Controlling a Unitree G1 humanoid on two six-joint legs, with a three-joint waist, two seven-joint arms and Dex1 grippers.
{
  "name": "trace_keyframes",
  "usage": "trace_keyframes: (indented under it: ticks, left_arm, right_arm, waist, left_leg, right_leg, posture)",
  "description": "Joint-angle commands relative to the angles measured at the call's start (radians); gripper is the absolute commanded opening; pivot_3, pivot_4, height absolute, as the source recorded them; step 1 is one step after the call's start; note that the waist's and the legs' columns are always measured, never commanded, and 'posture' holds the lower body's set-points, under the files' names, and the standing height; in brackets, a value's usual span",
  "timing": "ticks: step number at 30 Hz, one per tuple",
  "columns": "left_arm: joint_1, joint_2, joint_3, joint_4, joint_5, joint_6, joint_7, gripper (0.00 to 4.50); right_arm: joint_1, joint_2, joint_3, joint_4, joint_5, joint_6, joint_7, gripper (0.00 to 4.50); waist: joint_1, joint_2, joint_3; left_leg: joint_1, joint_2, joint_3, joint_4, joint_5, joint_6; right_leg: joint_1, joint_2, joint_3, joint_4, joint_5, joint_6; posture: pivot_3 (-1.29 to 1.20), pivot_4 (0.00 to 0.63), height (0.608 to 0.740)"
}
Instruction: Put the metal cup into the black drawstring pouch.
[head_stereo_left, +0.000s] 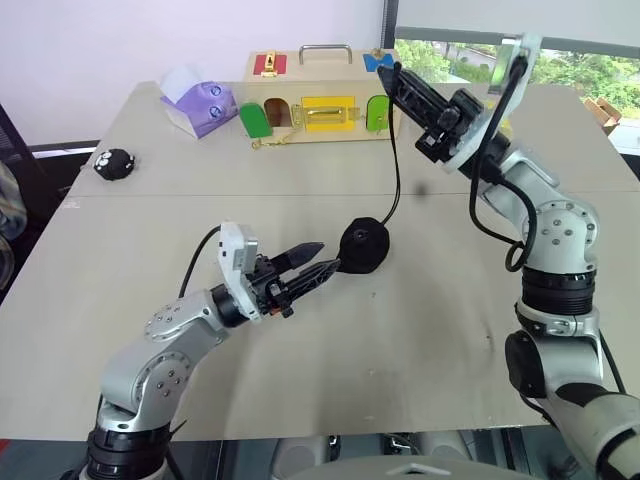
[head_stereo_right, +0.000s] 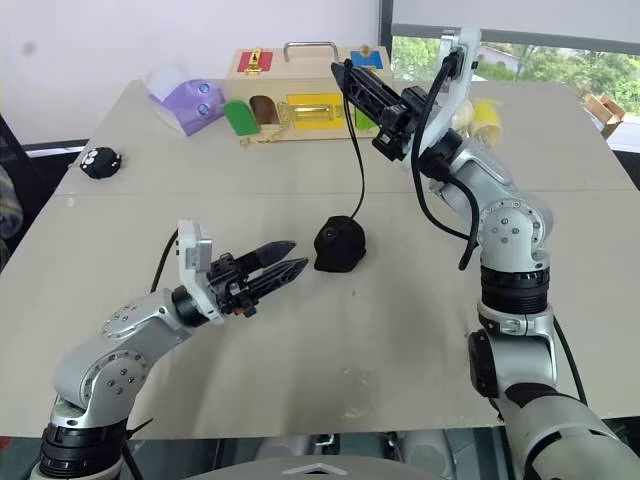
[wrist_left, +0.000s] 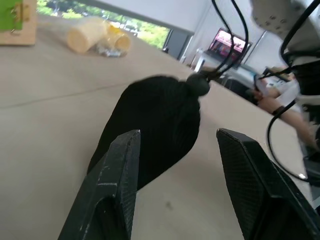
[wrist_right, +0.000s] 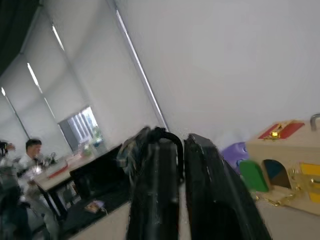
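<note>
On the beige table (head_stereo_left: 450, 330) the black drawstring pouch (head_stereo_left: 362, 246) sits bulging; left gripper (head_stereo_left: 318, 268) fingers apart, right gripper (head_stereo_left: 388, 72) pinching the cord (head_stereo_left: 397, 170): lower gently.

No words, numbers, brand marks or signs can be read anywhere in these pictures.
</note>
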Motion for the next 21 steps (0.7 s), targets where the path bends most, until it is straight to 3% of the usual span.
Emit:
trace_keyframes:
  ticks: [1, 2, 6, 11, 16, 21]
  left_arm:
    - [0.049, 0.036, 0.088, 0.080, 0.083, -0.113, -0.037, 2.52]
    - [0.059, 0.048, 0.111, 0.122, 0.113, -0.146, -0.044, 2.52]
    - [0.082, 0.072, 0.159, 0.261, 0.203, -0.252, -0.060, 2.52]
    - [0.131, 0.067, 0.157, 0.338, 0.302, -0.366, -0.079, 2.52]
    - [0.185, 0.051, 0.136, 0.345, 0.370, -0.436, -0.078, 2.52]
    - [0.248, 0.045, 0.112, 0.269, 0.409, -0.435, -0.050, 2.52]
  right_arm:
    - [0.072, -0.124, 0.032, -0.016, -0.108, -0.016, 0.130, 2.35]
    - [0.106, -0.179, 0.044, 0.008, -0.151, -0.028, 0.182, 2.71]
    - [0.209, -0.314, 0.084, 0.145, -0.340, -0.196, 0.343, 2.71]
    - [0.338, -0.374, 0.103, 0.354, -0.539, -0.529, 0.517, 2.71]
    - [0.449, -0.381, 0.043, 0.494, -0.550, -0.700, 0.664, 2.71]
    - [0.619, -0.361, -0.058, 0.456, -0.458, -0.745, 0.764, 2.71]
  waist:
    - [-0.001, 0.001, 0.001]
    - [0.000, 0.001, 0.001]
    - [0.012, 0.000, 0.001]
    - [0.012, 0.000, 0.001]
    - [0.013, 0.000, 0.001]
    - [0.014, 0.001, 0.001]
  left_leg:
    - [0.000, 0.000, 0.000, 0.000, 0.000, 0.000]
    - [0.000, 0.000, 0.001, 0.000, 0.000, 0.000]
    - [0.000, 0.000, 0.001, 0.000, -0.001, 0.002]
    - [0.000, 0.000, 0.002, 0.000, -0.002, 0.002]
    - [0.000, 0.000, 0.002, 0.000, -0.002, 0.003]
    - [0.002, 0.000, 0.001, 0.000, -0.002, 0.003]
  right_leg:
    - [0.000, 0.000, 0.000, 0.000, 0.000, 0.000]
    - [0.000, 0.000, 0.000, 0.000, 0.000, 0.000]
    - [-0.001, 0.000, 0.000, 0.000, 0.000, 0.000]
    - [-0.001, -0.001, 0.000, -0.001, 0.000, 0.000]
    - [0.000, -0.002, 0.000, -0.003, 0.000, 0.000]
    - [0.002, -0.004, -0.002, -0.003, 0.000, 0.000]
  posture:
    - [0.00, 0.150, 0.740]
    - [0.00, 0.150, 0.740]
    - [0.00, 0.150, 0.740]
    - [0.00, 0.150, 0.740]
    - [0.00, 0.150, 0.740]
    - [0.00, 0.150, 0.740]
